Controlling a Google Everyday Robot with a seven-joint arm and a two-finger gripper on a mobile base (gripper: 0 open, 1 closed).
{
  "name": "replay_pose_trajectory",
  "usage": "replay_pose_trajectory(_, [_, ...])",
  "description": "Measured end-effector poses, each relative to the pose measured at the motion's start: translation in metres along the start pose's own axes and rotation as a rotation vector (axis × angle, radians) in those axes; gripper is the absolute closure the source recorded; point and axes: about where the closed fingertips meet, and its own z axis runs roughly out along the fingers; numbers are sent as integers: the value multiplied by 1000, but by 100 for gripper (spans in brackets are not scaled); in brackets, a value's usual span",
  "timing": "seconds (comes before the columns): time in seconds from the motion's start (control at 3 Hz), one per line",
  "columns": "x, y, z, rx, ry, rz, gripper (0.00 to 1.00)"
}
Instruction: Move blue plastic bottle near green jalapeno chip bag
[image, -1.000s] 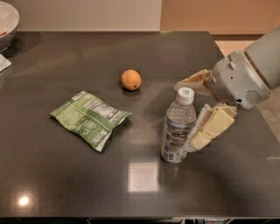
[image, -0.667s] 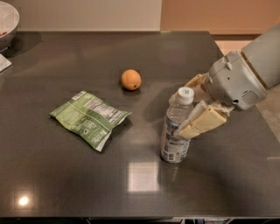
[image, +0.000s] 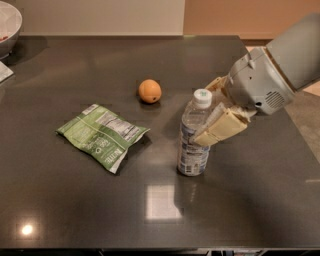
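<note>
The blue plastic bottle, clear with a white cap and a blue-and-white label, stands on the dark table right of centre, leaning slightly. My gripper reaches in from the right and is shut on the bottle's upper body. One cream finger lies across the bottle's front and the other shows behind the cap. The green jalapeno chip bag lies flat to the left, about a hand's width from the bottle.
A small round orange fruit sits behind the gap between bag and bottle. A bowl stands at the far left corner, with a white item at the left edge. The table's right edge runs just behind my arm.
My gripper's fingers have closed in from beside the bottle onto its upper body. The bottle has shifted slightly left toward the bag and leans a little.
</note>
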Motion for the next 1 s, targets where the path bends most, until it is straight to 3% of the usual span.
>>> replay_pose_trajectory(0.33, [-19, -21, 4, 19, -40, -20, 100])
replay_pose_trajectory(1.0, [-52, -52, 26, 1, -100, -59, 100])
